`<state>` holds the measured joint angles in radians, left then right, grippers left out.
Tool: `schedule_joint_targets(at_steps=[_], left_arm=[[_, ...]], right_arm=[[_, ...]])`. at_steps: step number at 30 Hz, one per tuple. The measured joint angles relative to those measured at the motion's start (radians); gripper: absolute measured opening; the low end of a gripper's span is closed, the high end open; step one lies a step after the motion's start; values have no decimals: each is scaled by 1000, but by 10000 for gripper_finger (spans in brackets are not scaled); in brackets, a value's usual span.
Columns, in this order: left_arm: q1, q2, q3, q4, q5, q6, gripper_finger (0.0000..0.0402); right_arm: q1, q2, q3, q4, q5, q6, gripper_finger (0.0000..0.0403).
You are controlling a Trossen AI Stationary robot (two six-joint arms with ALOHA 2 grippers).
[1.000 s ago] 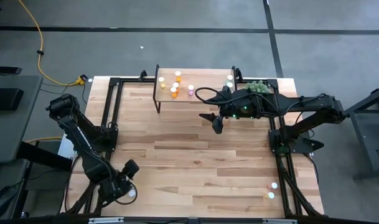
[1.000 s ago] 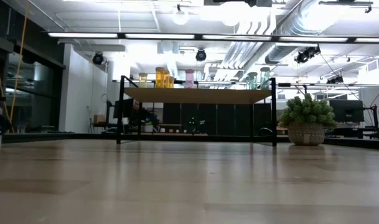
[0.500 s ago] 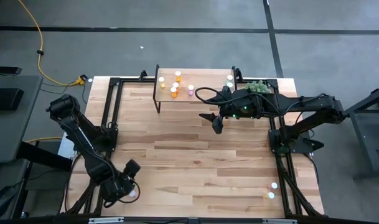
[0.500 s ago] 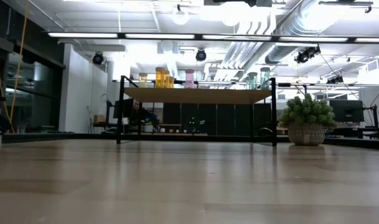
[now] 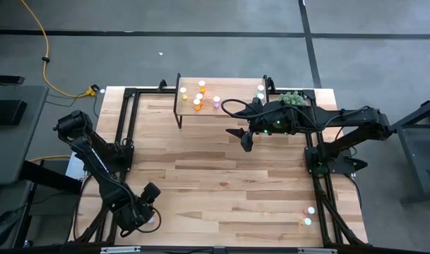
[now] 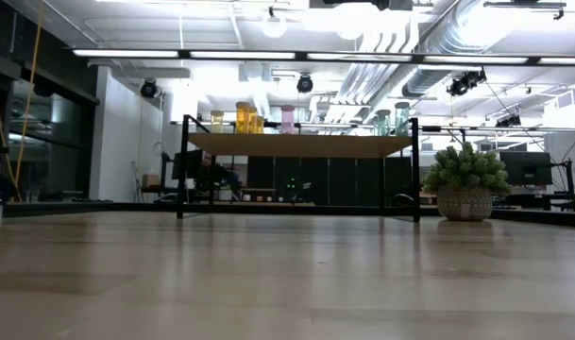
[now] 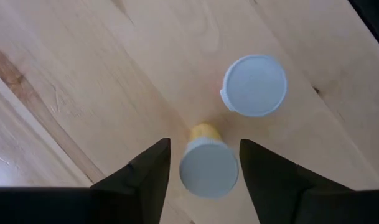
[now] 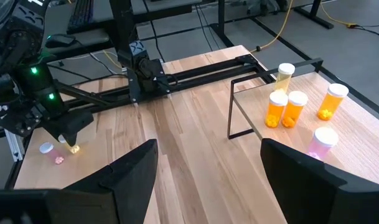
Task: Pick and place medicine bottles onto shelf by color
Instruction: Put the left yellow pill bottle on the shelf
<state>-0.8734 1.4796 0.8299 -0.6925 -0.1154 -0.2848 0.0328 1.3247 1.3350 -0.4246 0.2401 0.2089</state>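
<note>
A yellow bottle [image 7: 206,163] with a white cap is seen between the spread fingers [image 7: 150,175] of the left end effector [image 5: 148,216], low in the left wrist view; neither finger is touching it, so the end effector is released. A second white-capped bottle [image 7: 254,85] stands just beside it on the surface [image 5: 222,183]. In the high view this end effector is at the lower left of the frame. Compared with a second ago, the left arm has been shifted slightly lower and to the right. The right end effector [image 5: 246,141] is held released near the shelf [image 5: 232,90] at upper centre, unchanged; yellow, orange, pink and teal bottles [image 5: 198,103] stand on the shelf.
</note>
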Motion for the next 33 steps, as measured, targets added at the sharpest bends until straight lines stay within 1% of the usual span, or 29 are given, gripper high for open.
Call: schedule_joint_targets(at_steps=[15,19,23,26,28,30,33], left_arm=[[3,-11,0,-20,7,0,111],[4,-35,0,-35,7,0,107],[24,-74,4,-99,25,-14,114],[62,-130,24,-186,46,-27,116],[108,-180,51,-254,60,-27,115],[168,-239,94,-323,60,-18,115],[294,-308,196,-431,56,56,115]], right_arm=[[0,0,-1,-13,0,0,275],[0,0,-1,-13,0,0,275],[0,0,-2,-12,0,0,275],[0,0,-2,-12,0,0,275],[0,0,-2,-12,0,0,275],[0,0,-2,-12,0,0,275],[0,0,-2,-12,0,0,275]])
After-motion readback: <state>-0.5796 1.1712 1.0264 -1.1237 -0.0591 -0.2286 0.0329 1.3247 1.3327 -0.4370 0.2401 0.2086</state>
